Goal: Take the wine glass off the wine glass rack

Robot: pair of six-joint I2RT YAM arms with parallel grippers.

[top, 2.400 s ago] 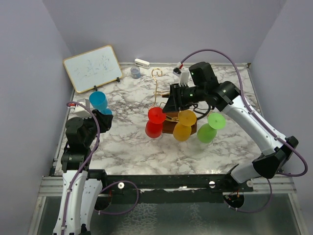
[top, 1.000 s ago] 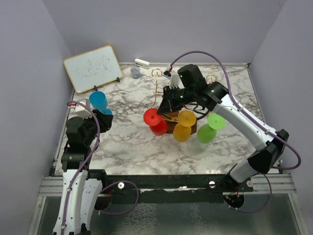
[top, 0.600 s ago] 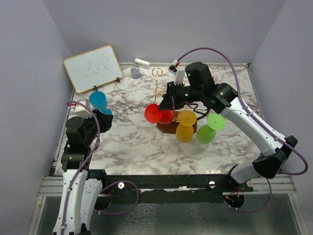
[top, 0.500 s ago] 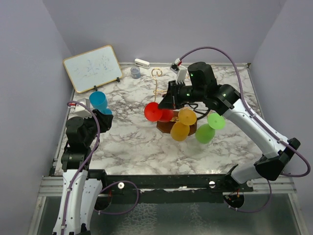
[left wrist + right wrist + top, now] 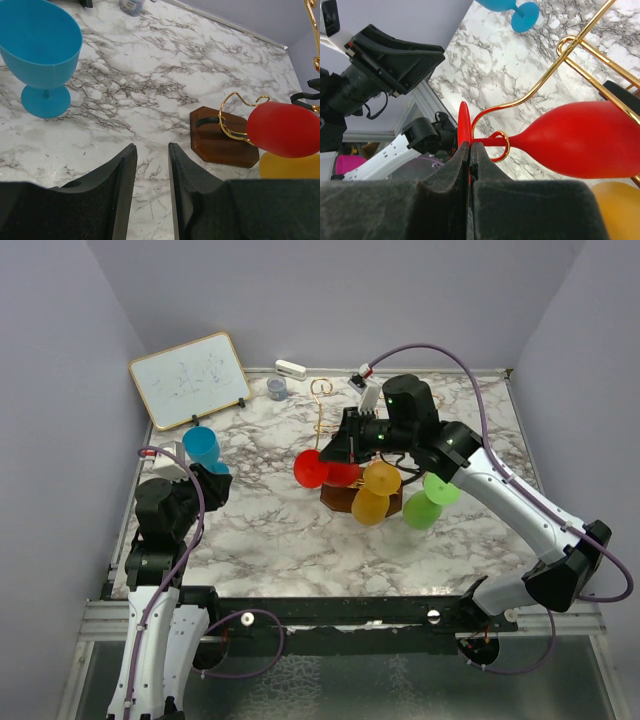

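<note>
The red wine glass [image 5: 340, 475] lies almost level at the left side of the wine glass rack [image 5: 320, 412], a gold wire stand on a brown base [image 5: 220, 137]. My right gripper [image 5: 470, 145] is shut on the rim of its flat red foot [image 5: 464, 125]. The stem still passes through a curled gold hook [image 5: 499, 146], with the red bowl [image 5: 570, 140] beyond it. My left gripper [image 5: 151, 150] hovers open and empty over the marble near the left edge, next to a blue glass [image 5: 42, 45] standing upright.
An orange glass [image 5: 375, 492] and a green one [image 5: 428, 500] hang on the rack's near and right sides. A whiteboard [image 5: 190, 378], a small grey cup [image 5: 277, 388] and a white object [image 5: 291, 368] sit at the back. Purple walls close in three sides.
My right gripper has swung the red glass from hanging down to lying sideways and lifted it a little. The other hanging glasses have swayed. The left arm has not moved.
</note>
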